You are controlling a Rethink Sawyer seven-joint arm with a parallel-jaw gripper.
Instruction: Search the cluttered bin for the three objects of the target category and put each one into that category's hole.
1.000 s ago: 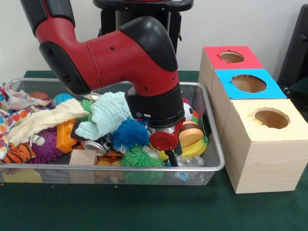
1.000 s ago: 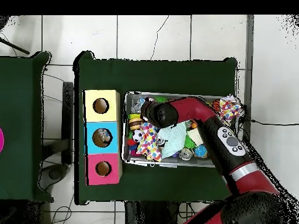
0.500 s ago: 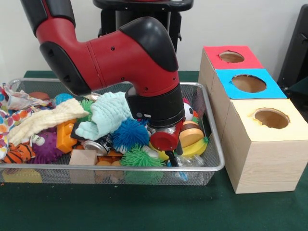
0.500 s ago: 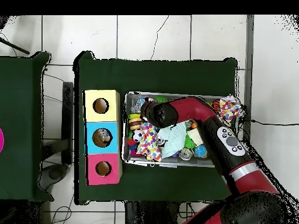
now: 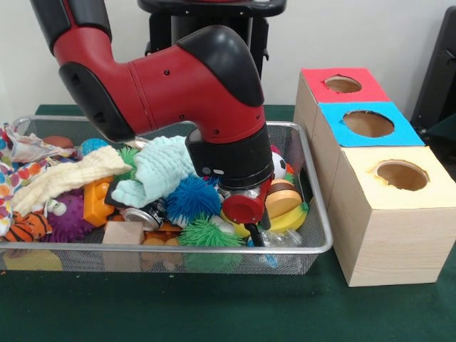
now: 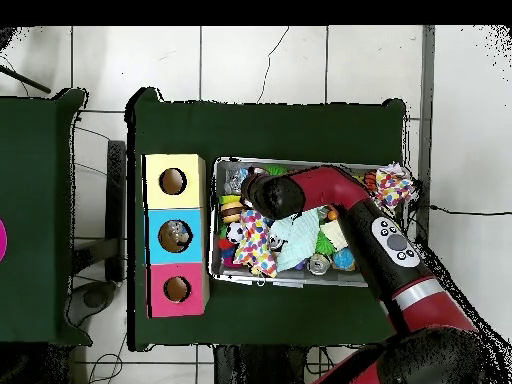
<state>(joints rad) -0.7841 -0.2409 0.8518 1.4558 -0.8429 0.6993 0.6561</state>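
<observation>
My gripper point(image 5: 254, 232) is lowered into the wire mesh bin point(image 5: 322, 235), at its right front part, beside a yellow and brown toy food piece point(image 5: 283, 202) and a green spiky ball point(image 5: 206, 234). The red wrist point(image 5: 244, 208) hides most of it. A blue spiky ball point(image 5: 192, 197) and a pale teal cloth point(image 5: 159, 171) lie just left of the wrist. Right of the bin stand three boxes with round holes: red point(image 5: 343, 84), blue point(image 5: 368, 123), yellow point(image 5: 402, 175). From overhead, the arm's wrist point(image 6: 281, 194) covers the gripper over the bin point(image 6: 214, 222).
The bin also holds a cream knitted cloth point(image 5: 68, 178), an orange block point(image 5: 96, 201), a purple spiky ball point(image 5: 68, 218), a striped tiger toy point(image 5: 25, 226), a wooden block point(image 5: 122, 233), a can point(image 5: 142, 216) and a small soccer ball point(image 5: 279, 165). Green cloth point(image 5: 214, 313) covers the table.
</observation>
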